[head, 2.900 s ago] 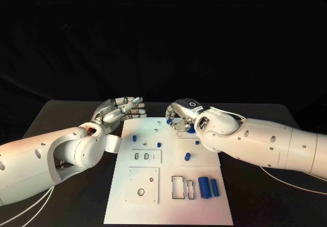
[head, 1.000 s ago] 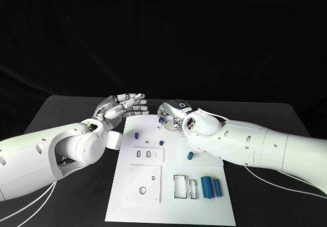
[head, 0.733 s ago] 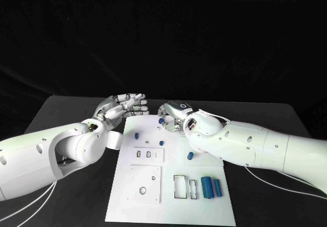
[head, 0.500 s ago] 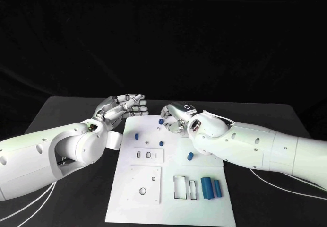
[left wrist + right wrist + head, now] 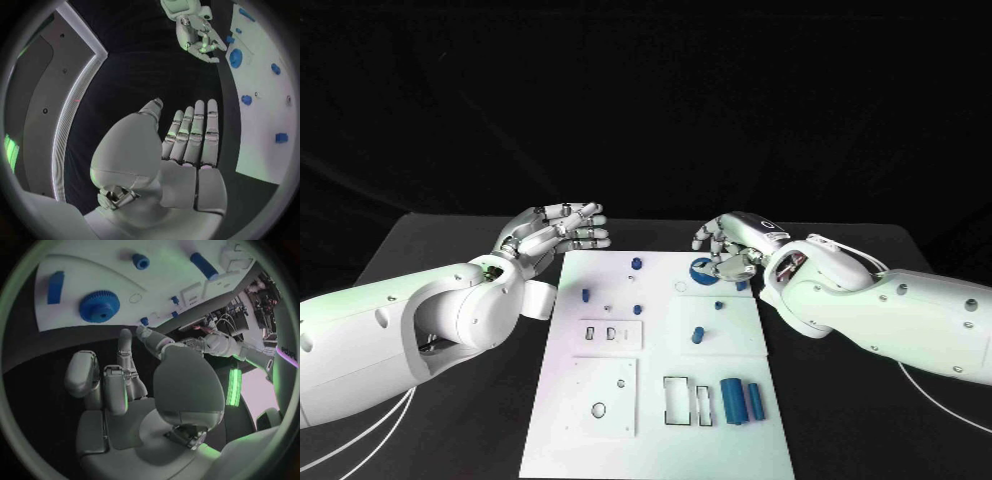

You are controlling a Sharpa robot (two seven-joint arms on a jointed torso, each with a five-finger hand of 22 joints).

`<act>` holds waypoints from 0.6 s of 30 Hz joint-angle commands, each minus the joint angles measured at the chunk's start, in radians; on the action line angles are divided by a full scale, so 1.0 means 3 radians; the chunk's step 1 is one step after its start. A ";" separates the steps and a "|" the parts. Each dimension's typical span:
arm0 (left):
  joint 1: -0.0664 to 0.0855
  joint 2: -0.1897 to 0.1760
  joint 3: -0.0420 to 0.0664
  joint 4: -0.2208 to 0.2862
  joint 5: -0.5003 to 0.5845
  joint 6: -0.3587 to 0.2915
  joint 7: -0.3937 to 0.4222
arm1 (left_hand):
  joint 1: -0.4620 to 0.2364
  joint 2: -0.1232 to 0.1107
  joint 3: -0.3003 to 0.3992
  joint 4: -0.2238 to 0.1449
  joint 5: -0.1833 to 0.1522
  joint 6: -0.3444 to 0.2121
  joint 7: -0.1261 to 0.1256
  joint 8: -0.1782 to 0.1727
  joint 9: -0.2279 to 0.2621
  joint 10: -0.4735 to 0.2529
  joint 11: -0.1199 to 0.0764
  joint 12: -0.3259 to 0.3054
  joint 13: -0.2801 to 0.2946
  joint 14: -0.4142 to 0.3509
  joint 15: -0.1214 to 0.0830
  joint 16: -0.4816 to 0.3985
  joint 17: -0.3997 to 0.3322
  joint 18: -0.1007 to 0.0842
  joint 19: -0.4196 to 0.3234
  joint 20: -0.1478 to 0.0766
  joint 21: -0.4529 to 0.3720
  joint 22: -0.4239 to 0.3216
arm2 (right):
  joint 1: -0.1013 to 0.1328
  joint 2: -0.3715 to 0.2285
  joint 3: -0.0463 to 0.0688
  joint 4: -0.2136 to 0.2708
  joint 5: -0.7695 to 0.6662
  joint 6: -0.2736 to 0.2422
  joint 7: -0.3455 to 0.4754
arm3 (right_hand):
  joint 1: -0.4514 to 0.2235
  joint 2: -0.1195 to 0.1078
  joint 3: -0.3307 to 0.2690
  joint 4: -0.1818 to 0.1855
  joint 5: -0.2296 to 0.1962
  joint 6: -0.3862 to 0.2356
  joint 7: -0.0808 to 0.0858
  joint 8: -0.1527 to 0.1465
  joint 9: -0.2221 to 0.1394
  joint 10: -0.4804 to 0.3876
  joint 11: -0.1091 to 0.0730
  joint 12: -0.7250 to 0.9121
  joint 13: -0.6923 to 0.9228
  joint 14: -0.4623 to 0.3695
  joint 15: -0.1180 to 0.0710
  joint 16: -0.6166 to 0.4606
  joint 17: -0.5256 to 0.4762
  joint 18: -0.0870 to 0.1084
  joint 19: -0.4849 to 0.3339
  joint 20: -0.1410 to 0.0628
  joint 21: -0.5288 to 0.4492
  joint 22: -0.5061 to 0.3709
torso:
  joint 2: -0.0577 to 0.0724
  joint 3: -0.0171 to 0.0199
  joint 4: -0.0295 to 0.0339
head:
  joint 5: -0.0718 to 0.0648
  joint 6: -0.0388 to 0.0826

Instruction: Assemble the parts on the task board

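A black counter (image 5: pixel 430 250) stands before a dark backdrop. On its middle lies the white task board (image 5: pixel 661 400), long and narrow, running from the near edge toward the far one.

The left robot hand (image 5: pixel 557 232) hovers just off the board's far left corner, released, fingers straight and apart, holding nothing. The right robot hand (image 5: pixel 733 245) hovers over the board's far right corner, fingers loosely curled, grasping nothing.

Blue parts on the board, largest first: one round gear (image 5: pixel 704 267) at the far right corner beside the right robot hand; two long bars, a thick one (image 5: pixel 733 400) and a thin one (image 5: pixel 754 403), side by side by the near right edge; one short cylinder (image 5: pixel 700 333) mid-board; about five small pegs scattered across the far half, one (image 5: pixel 636 263) near the far edge.

No writing is readable.
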 commanded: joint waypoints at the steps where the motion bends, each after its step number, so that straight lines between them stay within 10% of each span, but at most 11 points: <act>1: 0.0003 0.0005 0.0003 -0.0006 0.0008 0.0072 0.0029 | -0.0024 0.0019 -0.0024 0.0000 -0.0012 -0.0028 0.0169 -0.0012 -0.0005 -0.0017 -0.0002 -0.0013 0.0001 -0.0024 0.0004 0.0023 0.0005 0.0018 -0.0013 0.0012 -0.0018 -0.0003 | 0.0010 -0.0100 0.0000 0.0079 0.0364 0.0298 0.0029 | 0.0042 -0.0006 -0.0120 0.0189 -0.0013 -0.0083 0.0016 0.0009 0.0139 0.0158 0.0017 0.1923 0.1702 0.0252 0.0019 0.0135 0.0409 -0.0039 0.0077 0.0014 0.0082 0.0145 | -0.0016 0.0006 -0.0017 | -0.0012 0.0013; 9: 0.0002 0.0008 0.0002 -0.0026 0.0008 0.0075 0.0032 | -0.0024 0.0019 -0.0024 0.0000 -0.0012 -0.0029 0.0169 -0.0012 -0.0005 -0.0018 -0.0003 -0.0013 0.0001 -0.0025 0.0004 0.0023 0.0005 0.0018 -0.0013 0.0012 -0.0018 -0.0003 | 0.0021 -0.0235 0.0001 0.0028 0.0486 0.0504 -0.0085 | 0.0173 -0.0035 -0.0206 0.0355 0.0284 -0.0231 0.0041 0.0060 0.0267 0.0371 0.0062 0.2543 0.2350 0.0331 0.0054 0.0283 0.0828 -0.0081 0.0185 0.0048 0.0224 0.0371 | -0.0022 0.0022 -0.0026 | -0.0004 0.0007; 18: 0.0002 0.0028 0.0002 -0.0032 0.0008 0.0106 0.0015 | -0.0023 0.0024 -0.0025 0.0000 -0.0011 -0.0031 0.0170 -0.0011 -0.0005 -0.0025 -0.0003 -0.0014 0.0001 -0.0031 0.0005 0.0024 0.0007 0.0018 -0.0015 0.0013 -0.0019 -0.0004 | 0.0022 -0.0105 0.0001 -0.0152 0.0507 0.0605 -0.0197 | 0.0205 -0.0029 -0.0197 0.0386 0.0358 -0.0276 0.0053 0.0074 0.0273 0.0419 0.0073 0.2617 0.2430 0.0348 0.0065 0.0306 0.0910 -0.0127 0.0292 0.0058 0.0380 0.0584 | -0.0011 0.0014 -0.0012 | -0.0015 0.0013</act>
